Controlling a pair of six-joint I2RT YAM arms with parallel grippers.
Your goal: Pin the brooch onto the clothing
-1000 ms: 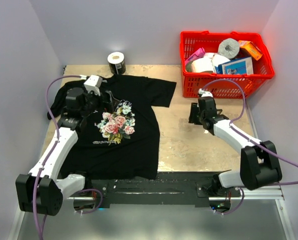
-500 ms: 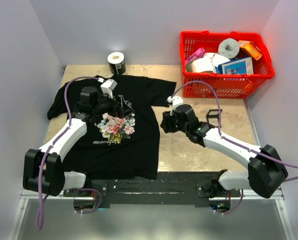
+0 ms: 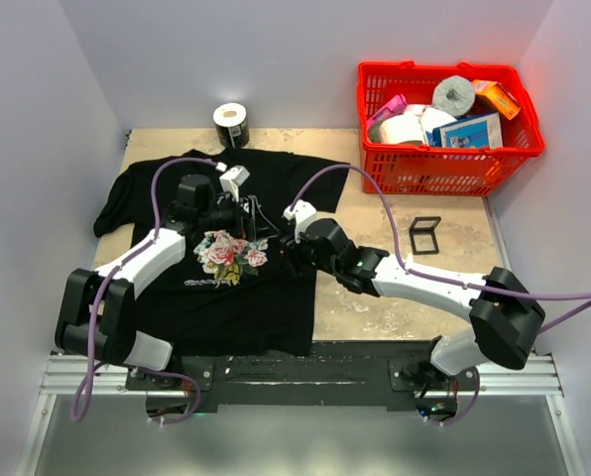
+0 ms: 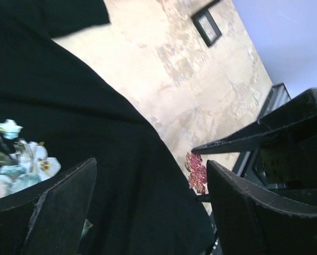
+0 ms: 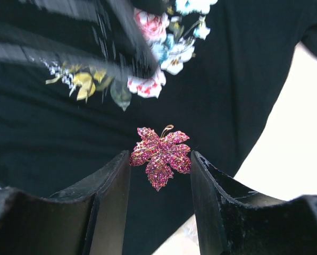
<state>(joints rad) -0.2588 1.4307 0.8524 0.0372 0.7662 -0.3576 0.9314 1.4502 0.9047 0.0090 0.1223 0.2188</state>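
Pale walls close in a tan tabletop (image 3: 375, 288), with a filled red basket (image 3: 434, 177) at the far right, a tape roll (image 3: 231, 124) at the far edge and a small black frame (image 3: 424, 235) just in front of the basket. Over the black T-shirt (image 3: 246, 307), by its rose print (image 3: 231, 253), the left gripper (image 4: 152, 163) hangs with jaws spread. Just beside it, the right gripper (image 5: 159, 159) pinches the brooch (image 5: 163, 151), a glittering magenta leaf-shaped pin with a thin gold loop.

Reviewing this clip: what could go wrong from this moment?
1. The right gripper pinches the brooch by its edges only; it may twist or slip when pressed down.
2. The open left gripper holds no fabric, so the T-shirt may bunch.
3. Both grippers hang close together; they might collide.
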